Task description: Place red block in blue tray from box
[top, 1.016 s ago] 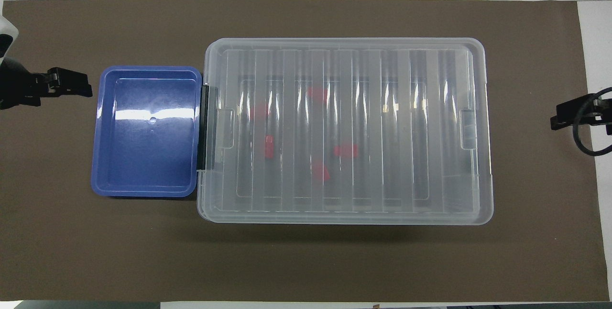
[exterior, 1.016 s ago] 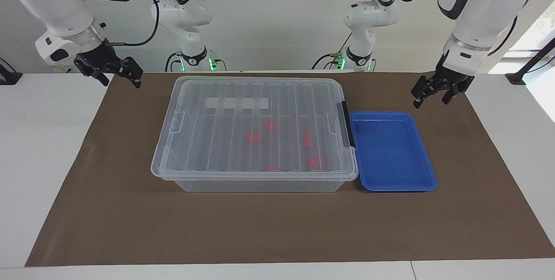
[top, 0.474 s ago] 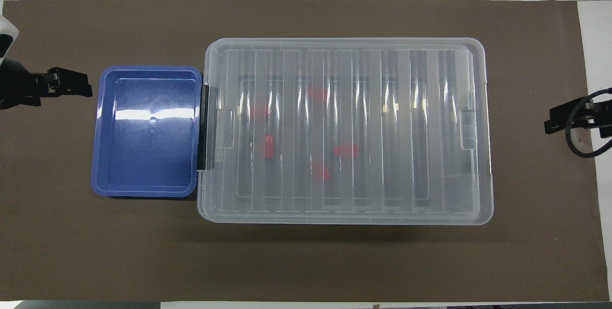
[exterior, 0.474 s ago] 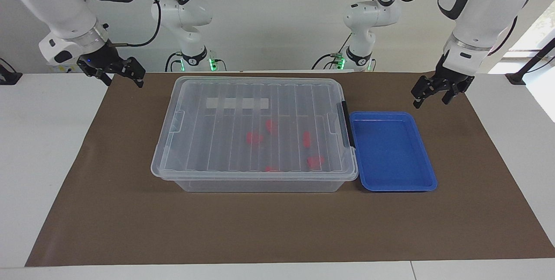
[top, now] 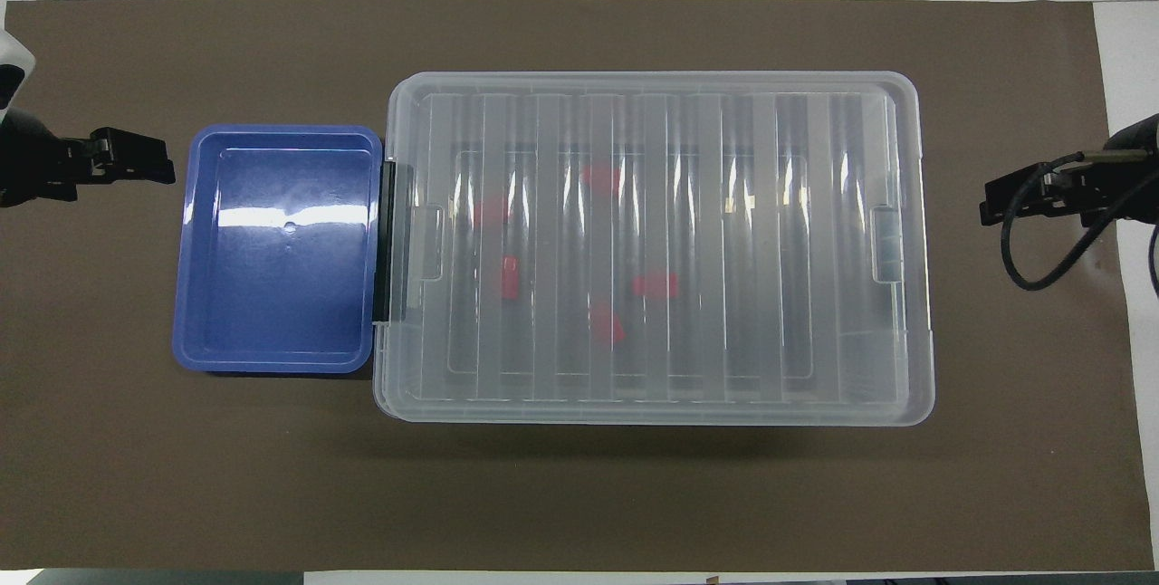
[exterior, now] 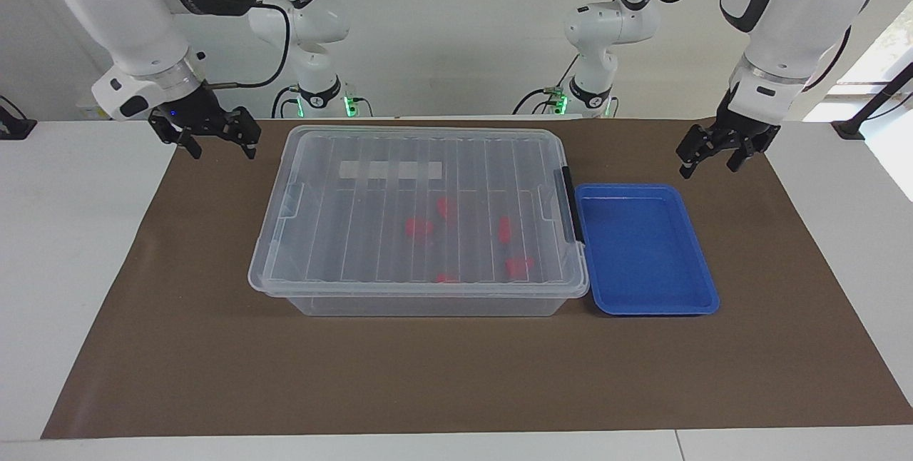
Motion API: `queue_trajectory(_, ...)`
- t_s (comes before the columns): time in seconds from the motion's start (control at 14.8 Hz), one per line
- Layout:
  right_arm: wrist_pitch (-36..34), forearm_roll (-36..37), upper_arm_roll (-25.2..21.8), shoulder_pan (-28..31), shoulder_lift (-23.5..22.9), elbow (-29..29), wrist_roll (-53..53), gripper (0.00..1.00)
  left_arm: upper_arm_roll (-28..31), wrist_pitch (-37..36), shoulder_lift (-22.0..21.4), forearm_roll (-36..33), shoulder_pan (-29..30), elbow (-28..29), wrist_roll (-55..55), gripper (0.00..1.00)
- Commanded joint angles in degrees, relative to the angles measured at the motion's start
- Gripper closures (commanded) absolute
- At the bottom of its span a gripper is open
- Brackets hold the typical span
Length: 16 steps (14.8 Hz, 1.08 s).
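Facing view: box (exterior: 421,222) closed under its ribbed lid on the brown mat (exterior: 456,368) covering the worktop (exterior: 64,268); several red pieces dimly seen through the lid, the red block (exterior: 504,230) among them, toward the left arm's end of the box; blue tray (exterior: 644,250) just beside that end, next to the black clip (exterior: 568,205); left gripper (exterior: 717,154) up over the mat near the tray's corner nearer the robots, fingers spread, holding nothing; right gripper (exterior: 212,137) up over the mat beside the box's corner nearer the robots, fingers spread, holding nothing.

Overhead view: red block (top: 510,278) inside the closed box (top: 654,245); blue tray (top: 279,248) touching the box's end; left gripper (top: 136,164) beside the tray; right gripper (top: 1019,202) over the mat (top: 579,494) beside the box's other end, apart from it.
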<state>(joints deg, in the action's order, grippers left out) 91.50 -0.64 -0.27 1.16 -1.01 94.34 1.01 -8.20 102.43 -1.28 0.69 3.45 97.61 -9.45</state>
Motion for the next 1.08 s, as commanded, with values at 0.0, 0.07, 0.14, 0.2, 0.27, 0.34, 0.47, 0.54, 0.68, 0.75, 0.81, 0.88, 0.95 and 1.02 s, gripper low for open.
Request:
queue_trajectory(0.0,3.1,-1.2,1.9,1.5,-1.6,1.0,2.3,0.00,-0.2,-0.8,-0.2,0.1,0.5,-0.1,0.4,0.00)
queue_trajectory(0.07,4.3,-1.3,2.9,1.5,-2.4,1.5,3.1,0.00,-0.2,-0.8,-0.2,0.1,0.5,-0.1,0.4,0.00)
queue_trajectory(0.14,5.7,-1.3,3.5,1.5,-2.9,2.8,3.5,0.00,-0.2,-0.8,-0.2,0.1,0.5,-0.1,0.4,0.00)
queue_trajectory(0.2,7.4,-1.3,4.0,1.6,-2.9,4.4,3.8,0.00,-0.2,-0.8,-0.2,0.1,0.5,-0.1,0.4,0.00)
queue_trajectory(0.27,8.9,-1.3,4.1,1.6,-2.9,6.0,3.9,0.00,-0.2,-0.8,-0.2,0.1,0.4,-0.1,0.4,0.00)
queue_trajectory(0.34,10.4,-1.3,4.7,1.6,-2.9,7.4,4.0,0.00,-0.2,-0.8,-0.2,0.1,0.5,-0.1,0.4,0.00)
queue_trajectory(0.47,12.6,-1.3,5.3,2.1,-3.0,9.4,3.9,0.00,-0.2,-0.8,-0.2,0.1,0.5,-0.1,0.4,0.00)
queue_trajectory(0.54,13.4,-1.3,5.4,2.1,-3.3,10.4,3.9,0.00,-0.2,-0.8,-0.2,0.1,0.5,-0.1,0.4,0.00)
queue_trajectory(0.68,13.9,-1.3,5.7,2.2,-3.0,11.7,3.7,0.00,-0.2,-0.8,-0.2,0.1,0.5,-0.1,0.4,0.00)
queue_trajectory(0.75,13.9,-1.3,5.7,2.6,-2.7,12.7,3.6,0.00,-0.2,-0.8,-0.2,0.1,0.5,-0.1,0.4,0.00)
queue_trajectory(0.81,13.9,-1.3,5.6,2.8,-2.4,13.5,3.6,0.00,-0.2,-0.8,-0.2,0.1,0.5,-0.1,0.4,0.00)
queue_trajectory(0.88,13.7,-1.2,5.6,2.8,-2.3,13.8,3.5,0.00,-0.2,-0.8,-0.2,0.1,0.5,-0.1,0.4,0.00)
queue_trajectory(0.95,13.5,-1.2,5.6,2.9,-2.2,13.9,3.4,0.00,-0.2,-1.0,-0.2,0.1,0.4,-0.1,0.6,0.00)
queue_trajectory(1.02,13.5,-1.2,5.6,3.1,-2.0,14.3,3.3,0.00,-0.2,-0.9,-0.2,0.1,-0.4,-0.1,0.5,0.00)
